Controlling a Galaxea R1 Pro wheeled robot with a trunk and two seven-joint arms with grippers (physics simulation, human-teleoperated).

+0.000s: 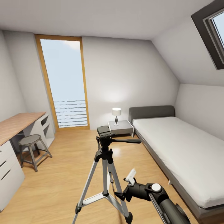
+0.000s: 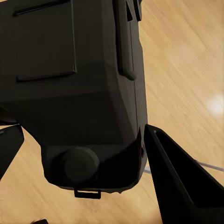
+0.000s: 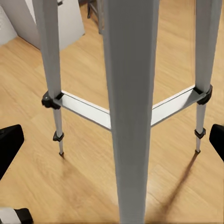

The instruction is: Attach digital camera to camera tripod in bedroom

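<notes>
While the camera tripod (image 1: 105, 168) stands upright on the wood floor (image 1: 62, 180), the digital camera (image 1: 105, 132) is not yet on its black head; the right hand (image 1: 132, 180) hangs beside the smooth silver legs, fingers spread wide and empty. The left hand (image 2: 93, 154) has its dark fingers wide around a matte black boxy body; whether it grips, I cannot tell.

The tripod (image 1: 105, 174) stands on the wood floor (image 1: 62, 177) mid-room, its black head (image 1: 105, 134) with the pan handle pointing toward the bed (image 1: 180, 149). The right end effector (image 1: 120, 196) sits just beside a tripod leg, low down. A stool (image 1: 31, 149) stands by the desk (image 1: 15, 124); a lamp (image 1: 116, 115) tops the nightstand (image 1: 122, 127).
</notes>
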